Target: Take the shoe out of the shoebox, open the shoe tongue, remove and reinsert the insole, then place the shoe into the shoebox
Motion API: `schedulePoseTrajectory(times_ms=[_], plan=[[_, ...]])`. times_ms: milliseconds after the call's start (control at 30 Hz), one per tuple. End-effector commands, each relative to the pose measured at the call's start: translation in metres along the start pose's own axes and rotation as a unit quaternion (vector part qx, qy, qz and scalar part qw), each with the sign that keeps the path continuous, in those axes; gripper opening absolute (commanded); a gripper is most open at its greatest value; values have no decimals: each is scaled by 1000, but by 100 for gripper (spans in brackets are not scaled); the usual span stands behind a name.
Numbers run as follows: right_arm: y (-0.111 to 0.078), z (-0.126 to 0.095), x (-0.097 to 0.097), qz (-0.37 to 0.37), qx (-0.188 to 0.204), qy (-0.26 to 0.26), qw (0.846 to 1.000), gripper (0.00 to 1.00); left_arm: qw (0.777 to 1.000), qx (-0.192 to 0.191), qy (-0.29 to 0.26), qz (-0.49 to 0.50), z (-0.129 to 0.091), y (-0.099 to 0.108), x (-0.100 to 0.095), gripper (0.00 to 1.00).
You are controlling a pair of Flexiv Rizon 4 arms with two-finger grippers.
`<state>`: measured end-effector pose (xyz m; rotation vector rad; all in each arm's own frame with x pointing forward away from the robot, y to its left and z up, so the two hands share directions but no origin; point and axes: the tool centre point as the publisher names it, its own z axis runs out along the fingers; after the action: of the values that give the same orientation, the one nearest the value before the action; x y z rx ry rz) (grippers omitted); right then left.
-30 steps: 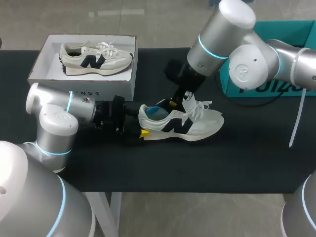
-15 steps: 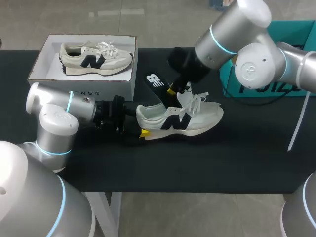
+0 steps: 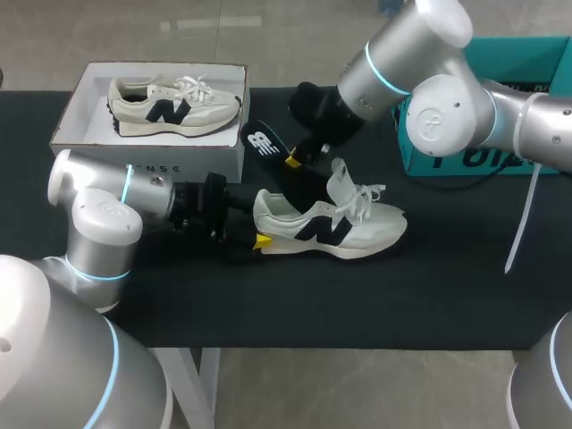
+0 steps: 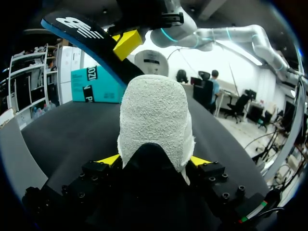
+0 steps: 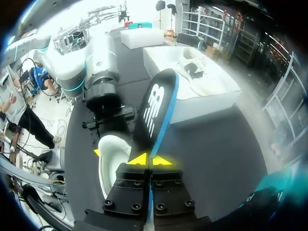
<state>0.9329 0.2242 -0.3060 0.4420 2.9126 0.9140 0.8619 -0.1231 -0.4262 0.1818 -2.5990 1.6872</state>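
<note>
Insole [image 3: 264,145]: pulled partly out of the shoe [image 3: 335,225] since a second ago, when it still lay inside. It now sticks up out of the shoe's opening toward 11 o'clock, its lower end still inside, tilted, with its logo end toward the shoebox [image 3: 152,163].
Right gripper [image 3: 293,161]: swung back toward 12 o'clock along with the insole. Its fingers are nearly together, pinching the insole's thin edge (both yellow tips press it in the wrist view).
Left gripper [image 3: 257,234]: unmoved, fingers apart, one on each side of the shoe's heel, clamped on it.
Shoe: upright on the table [image 3: 402,295] near its middle, heel to 9 o'clock, toe to 3 o'clock, tongue standing up, laces loose.
Shoebox: at 10 o'clock on the table, open, with a second shoe [image 3: 174,103] lying inside.
</note>
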Motion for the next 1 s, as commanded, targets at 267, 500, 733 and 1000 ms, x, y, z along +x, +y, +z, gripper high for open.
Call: schedulePoseTrajectory(times_ms=[267, 500, 733, 1000], plan=[[43, -65, -13, 36, -93, -3, 995, 0, 1000, 0, -1, 0, 1, 2, 0, 0], [62, -111, -12, 40, -218, 36, 974, 0, 1000, 0, -1, 0, 1, 2, 0, 0], [62, -111, -12, 40, -218, 36, 974, 0, 1000, 0, -1, 0, 1, 2, 0, 0], [62, -111, -12, 40, -218, 36, 974, 0, 1000, 0, -1, 0, 1, 2, 0, 0]])
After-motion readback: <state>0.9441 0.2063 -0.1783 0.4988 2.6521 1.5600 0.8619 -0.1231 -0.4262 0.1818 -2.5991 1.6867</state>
